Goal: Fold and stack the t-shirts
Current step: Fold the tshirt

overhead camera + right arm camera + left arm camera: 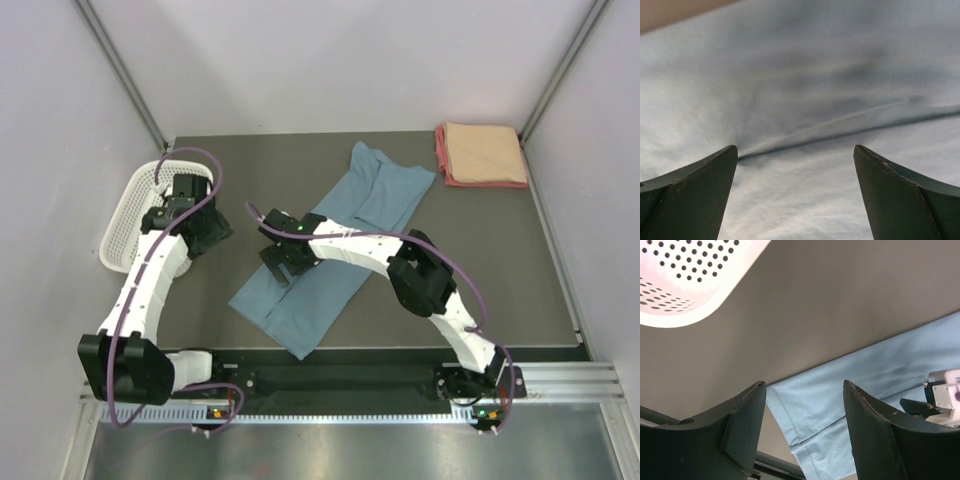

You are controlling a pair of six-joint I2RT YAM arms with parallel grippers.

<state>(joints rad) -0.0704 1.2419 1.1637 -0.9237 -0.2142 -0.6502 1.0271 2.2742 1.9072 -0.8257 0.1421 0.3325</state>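
A large dusty blue-grey t-shirt (335, 255) lies on the dark table as a long strip, running diagonally from the near centre to the far middle. My right gripper (280, 265) is low over its near half. It is open (795, 150), with a raised crease of the blue cloth (840, 125) running between its fingers. My left gripper (212, 236) hangs open to the left of the shirt, above the bare table. The shirt's near-left corner (805, 415) shows beyond its fingers (747, 410), and nothing is held. A folded peach t-shirt (485, 152) lies on a pink-red one (441, 150) at the back right.
A white perforated plastic basket (135, 215) stands at the table's left edge, right behind the left arm, and shows as a basket rim (680, 280) in the left wrist view. Grey walls close in the table (480, 260) on three sides. A metal rail (400, 375) runs along the near edge.
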